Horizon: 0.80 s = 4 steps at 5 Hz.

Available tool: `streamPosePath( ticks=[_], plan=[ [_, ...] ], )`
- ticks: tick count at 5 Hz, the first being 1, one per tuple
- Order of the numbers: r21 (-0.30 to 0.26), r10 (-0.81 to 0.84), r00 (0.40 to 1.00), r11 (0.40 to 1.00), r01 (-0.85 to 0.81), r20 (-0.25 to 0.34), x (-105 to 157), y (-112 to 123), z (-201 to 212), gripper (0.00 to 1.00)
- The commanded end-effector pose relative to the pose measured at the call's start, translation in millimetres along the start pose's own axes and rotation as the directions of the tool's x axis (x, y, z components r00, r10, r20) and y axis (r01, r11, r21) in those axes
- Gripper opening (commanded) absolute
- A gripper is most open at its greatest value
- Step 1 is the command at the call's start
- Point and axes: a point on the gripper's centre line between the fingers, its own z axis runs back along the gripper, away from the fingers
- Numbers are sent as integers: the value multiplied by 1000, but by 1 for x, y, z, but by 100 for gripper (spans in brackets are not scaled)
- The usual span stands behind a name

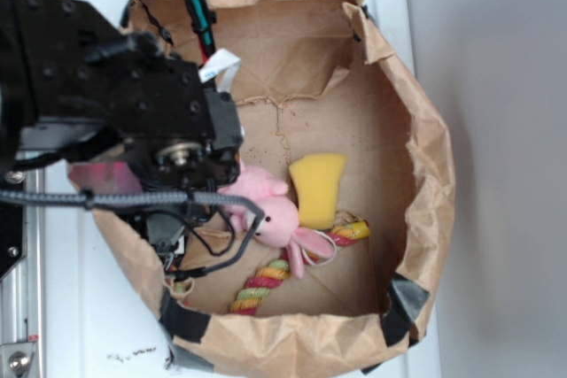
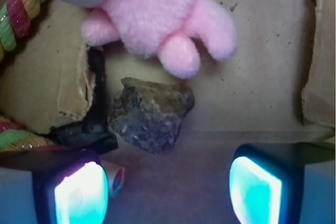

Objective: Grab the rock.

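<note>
1. Fingers (image 2: 81, 195) are standing wide apart and holding nothing, the gripper (image 2: 168, 192) hovering, likely lining up.
2. Just beyond them, left of centre, the rock (image 2: 151, 113) is lying on the bag (image 2: 262, 77) floor.
3. Behind it, the bunny (image 2: 157, 19) is nearly touching, crowding the approach.

the rock (image 2: 151, 114) looks rough, matt, grainy stone. the plush bunny (image 2: 157, 14) is soft pink fuzzy cloth. the bag (image 1: 416, 130) is creased matt brown paper. the rope toy (image 1: 261, 285) is twisted, coloured cord.
</note>
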Motion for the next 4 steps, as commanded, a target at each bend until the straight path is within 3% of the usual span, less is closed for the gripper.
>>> streamPosePath(
  ticks=[1, 3, 4],
  plan=[
    [-13, -26, 996, 1000, 27, 83, 7, -9, 17, 100],
    [-49, 79, 996, 996, -76, 41, 20, 4, 10, 100],
    [-37, 87, 996, 996, -86, 15, 19, 3, 6, 100]
  ],
)
